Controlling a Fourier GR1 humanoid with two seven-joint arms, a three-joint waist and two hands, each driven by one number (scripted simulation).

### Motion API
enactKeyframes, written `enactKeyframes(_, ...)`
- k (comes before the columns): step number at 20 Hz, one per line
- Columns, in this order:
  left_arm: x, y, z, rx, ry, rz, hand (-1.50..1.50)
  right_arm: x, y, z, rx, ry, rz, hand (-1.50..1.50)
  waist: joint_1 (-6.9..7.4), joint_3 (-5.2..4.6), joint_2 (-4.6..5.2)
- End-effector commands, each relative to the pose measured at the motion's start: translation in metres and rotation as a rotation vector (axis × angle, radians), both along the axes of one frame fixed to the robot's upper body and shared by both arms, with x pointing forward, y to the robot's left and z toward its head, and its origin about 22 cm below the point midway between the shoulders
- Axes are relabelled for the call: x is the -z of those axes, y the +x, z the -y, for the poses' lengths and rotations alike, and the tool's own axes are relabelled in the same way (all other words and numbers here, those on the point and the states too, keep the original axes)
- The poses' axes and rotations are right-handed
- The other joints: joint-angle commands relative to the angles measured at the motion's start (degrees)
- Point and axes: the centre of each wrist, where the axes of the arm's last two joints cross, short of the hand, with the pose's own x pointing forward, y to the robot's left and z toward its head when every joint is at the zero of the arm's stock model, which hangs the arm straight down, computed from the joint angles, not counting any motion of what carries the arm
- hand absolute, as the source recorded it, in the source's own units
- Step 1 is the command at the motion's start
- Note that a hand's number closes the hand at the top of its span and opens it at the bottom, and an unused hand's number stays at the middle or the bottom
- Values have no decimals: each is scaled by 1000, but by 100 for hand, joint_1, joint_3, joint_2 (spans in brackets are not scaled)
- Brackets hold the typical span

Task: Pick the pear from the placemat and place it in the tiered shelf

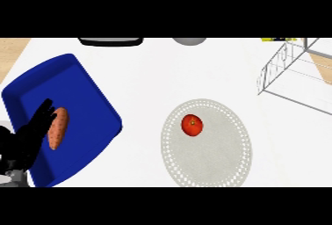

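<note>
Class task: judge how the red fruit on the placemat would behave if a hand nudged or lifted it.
The red fruit looks round, so a nudge would probably roll it across the flat placemat. Its skin appears smooth, so it might slip. It seems small and likely light.

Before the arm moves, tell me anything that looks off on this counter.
The fruit on the placemat is a round red thing, more like a tomato than a pear. The left hand rests open over the blue tray, beside a sweet potato, far from the mat. The wire shelf stands at the upper right. Nothing spilled.
</note>
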Motion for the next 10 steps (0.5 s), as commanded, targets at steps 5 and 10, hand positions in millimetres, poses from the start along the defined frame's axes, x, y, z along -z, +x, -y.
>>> enactKeyframes(5, 22, 2, 6, -14, 7, -15, 0, 26, 49, 16, 27, 15, -15, 150, -2, -1, 4)
enactKeyframes(10, 14, 3, 8, -8, 11, -2, 0, 36, 63, 52, 25, 82, -1, 150, -25, 2, -3)
